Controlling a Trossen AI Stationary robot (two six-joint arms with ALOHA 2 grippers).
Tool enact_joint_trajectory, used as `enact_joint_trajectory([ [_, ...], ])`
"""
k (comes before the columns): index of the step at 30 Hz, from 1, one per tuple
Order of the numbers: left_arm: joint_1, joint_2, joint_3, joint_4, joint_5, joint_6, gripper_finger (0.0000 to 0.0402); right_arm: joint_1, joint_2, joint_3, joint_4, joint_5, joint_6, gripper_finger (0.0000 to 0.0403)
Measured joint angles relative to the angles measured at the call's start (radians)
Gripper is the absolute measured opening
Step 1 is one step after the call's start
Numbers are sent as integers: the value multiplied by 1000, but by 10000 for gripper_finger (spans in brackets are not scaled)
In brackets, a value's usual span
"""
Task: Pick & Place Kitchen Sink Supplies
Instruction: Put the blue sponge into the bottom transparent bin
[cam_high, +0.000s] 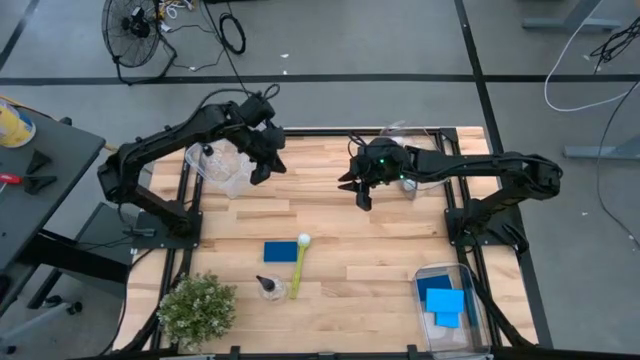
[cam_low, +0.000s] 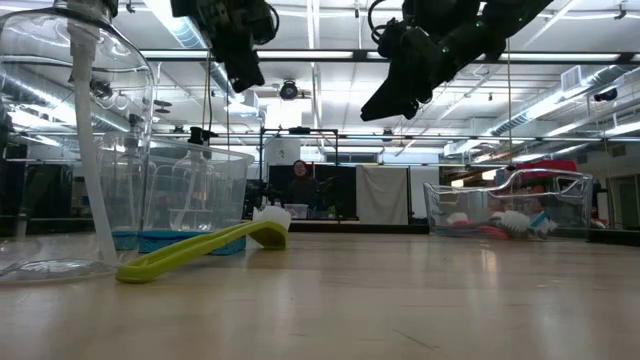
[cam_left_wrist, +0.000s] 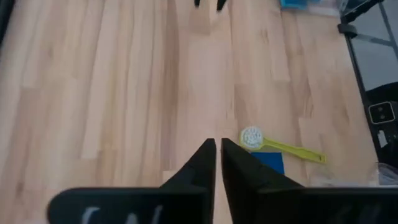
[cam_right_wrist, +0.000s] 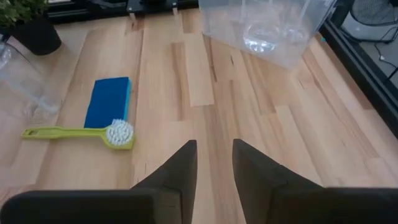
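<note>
1. The pale butcher-block wooden table (cam_high: 350, 250) is laid in planks with visible grain and a satin finish, smooth but not shiny.
2. The yellow-green long-handled plastic brush (cam_right_wrist: 74, 132) looks like smooth moulded plastic with a slight sheen and has a round head of stubby white bristles.
3. The flat blue rectangular sponge (cam_right_wrist: 107, 101) is matt and a bit porous-looking.
4. The clear plastic bin (cam_right_wrist: 264, 28) on the table is glossy, see-through and catches glare.
5. The small clear bottle with black top (cam_high: 267, 288) has a glassy-looking body and a duller cap.
6. The left end effector (cam_left_wrist: 214, 180) and right end effector (cam_right_wrist: 214, 171) have matt black fingers, plastic by the look, with no shine.
</note>
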Motion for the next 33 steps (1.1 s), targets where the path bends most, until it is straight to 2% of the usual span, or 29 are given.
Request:
enact_joint_trajectory([
  [4,-4,-78,-109,79,2,-44,5,0,0,0,10,0,0,103],
  [10,-3,-218,-284,265,-3,-170,14,0,0,0,63,0,0,103],
  [19,-41,-417,-555,560,-5,-360,5,0,9,0,164,0,0,103],
  [23,-76,-477,-658,645,-65,-430,16,0,12,0,172,8,32,103],
  [27,-110,-502,-732,699,-107,-479,21,0,12,0,177,33,37,103],
  [33,-177,-501,-754,725,-74,-511,18,12,12,0,202,31,39,103],
])
